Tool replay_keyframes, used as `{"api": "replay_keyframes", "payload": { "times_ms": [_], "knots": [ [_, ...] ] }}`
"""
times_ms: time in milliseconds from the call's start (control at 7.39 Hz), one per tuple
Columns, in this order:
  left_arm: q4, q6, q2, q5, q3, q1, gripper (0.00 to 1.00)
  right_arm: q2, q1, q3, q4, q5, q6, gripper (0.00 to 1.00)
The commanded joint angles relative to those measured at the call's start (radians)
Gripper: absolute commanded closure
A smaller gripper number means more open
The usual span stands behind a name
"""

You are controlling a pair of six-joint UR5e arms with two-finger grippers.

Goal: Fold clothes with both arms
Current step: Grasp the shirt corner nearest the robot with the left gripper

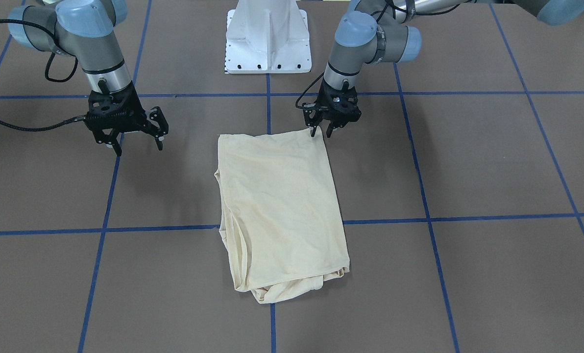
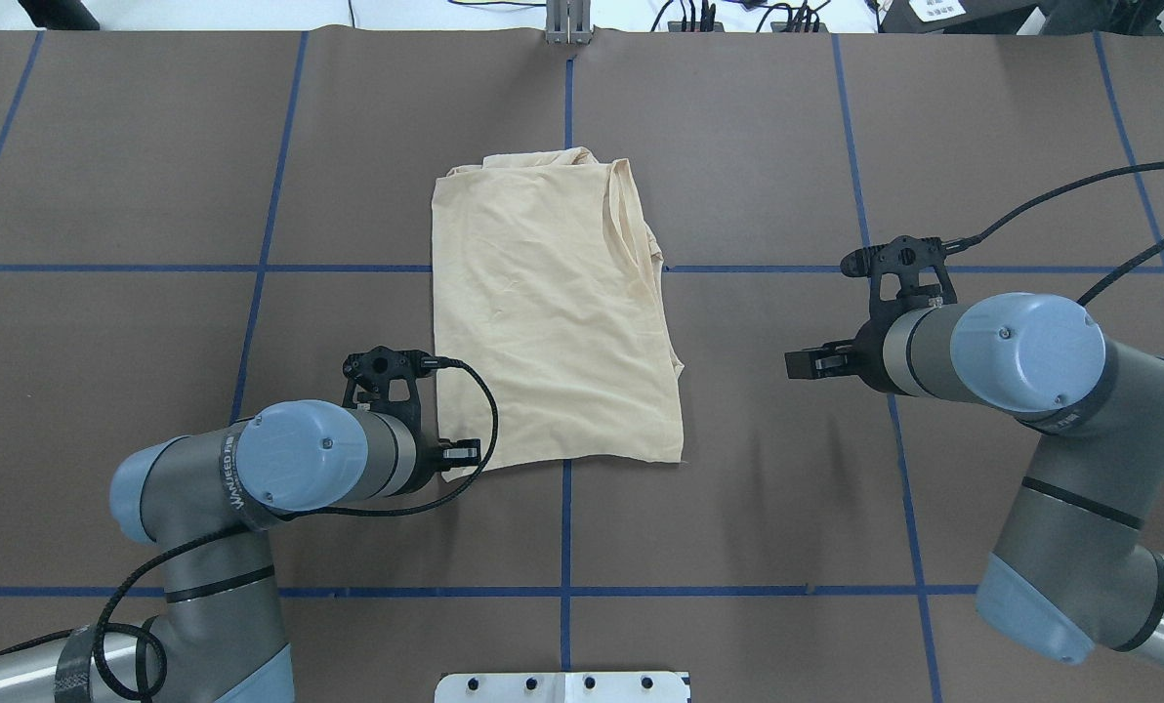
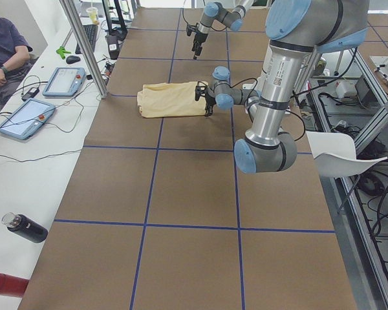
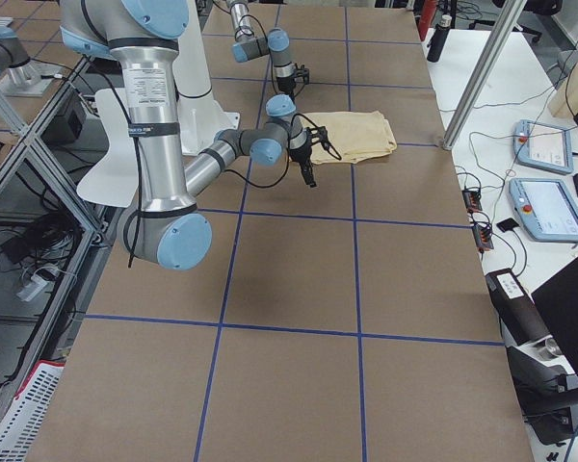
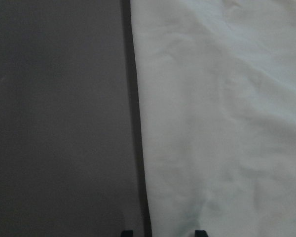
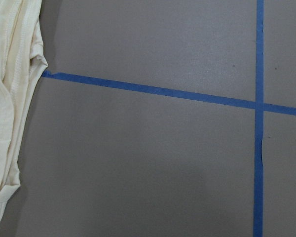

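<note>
- The surface (image 2: 738,146) is covered in a brown sheet, marked into large squares by blue tape lines (image 2: 348,268); the white pedestal base (image 1: 267,39) stands at its near edge, between the two arms
- The T-shirt (image 2: 553,332) lies at the middle of the surface, folded into a tall rectangle with a plain cream side up; it covers a crossing of the tape lines; its far end is bunched in loose layers, its near edge lies flat and straight
- The left arm (image 2: 289,469) reaches in low; the left gripper (image 1: 321,135) stands at the shirt's near left corner, jaws pointing down and a little apart; in the wrist view the fingertips (image 5: 127,233) sit either side of the shirt's edge, with no cloth pinched between them
- The right arm (image 2: 1021,356) is out to the right; the right gripper (image 1: 139,145) hangs above bare surface, well apart from the shirt, jaws spread wide and empty
- Along the far side runs a white side table (image 3: 26,174) with two tablet-like pendants (image 3: 64,81) and loose cables; a person (image 3: 3,51) sits at its end; a black bottle (image 3: 26,228) lies on it; metal posts (image 3: 84,45) rise beside it
</note>
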Motion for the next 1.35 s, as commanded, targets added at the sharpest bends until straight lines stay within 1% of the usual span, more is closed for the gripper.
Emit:
{"api": "replay_keyframes", "payload": {
  "times_ms": [0, 135, 271, 406, 677, 812, 947, 1082, 1218],
  "knots": [
    [0.0, -0.002, -0.006, -0.002, -0.001, 0.007, 0.54, 0.0, -0.002, 0.0, -0.001, 0.001, 0.001, 0.0],
    [-0.002, -0.002, -0.011, -0.002, -0.001, 0.01, 0.57, -0.001, 0.0, 0.0, -0.001, 0.001, 0.001, 0.0],
    [-0.002, -0.002, -0.011, 0.0, -0.001, 0.016, 0.63, -0.001, 0.0, 0.0, -0.001, 0.001, 0.001, 0.0],
    [-0.002, -0.002, -0.011, 0.0, -0.001, 0.017, 0.67, -0.001, 0.0, -0.003, 0.0, 0.001, 0.001, 0.0],
    [0.0, 0.0, -0.009, 0.0, -0.001, 0.019, 0.67, -0.001, -0.002, -0.003, 0.0, -0.001, 0.004, 0.0],
    [0.0, 0.0, -0.008, 0.0, -0.001, 0.019, 0.69, 0.0, -0.002, -0.005, 0.0, -0.001, 0.006, 0.0],
    [0.0, -0.008, -0.008, 0.001, -0.001, 0.019, 0.95, 0.0, -0.005, -0.009, 0.0, -0.001, 0.013, 0.0],
    [0.001, -0.029, -0.009, 0.001, -0.004, 0.02, 1.0, 0.005, -0.006, -0.015, 0.0, -0.002, 0.015, 0.0],
    [0.003, -0.031, -0.008, 0.003, -0.009, 0.02, 1.0, 0.006, -0.008, -0.015, 0.0, -0.001, 0.018, 0.0]
  ]
}}
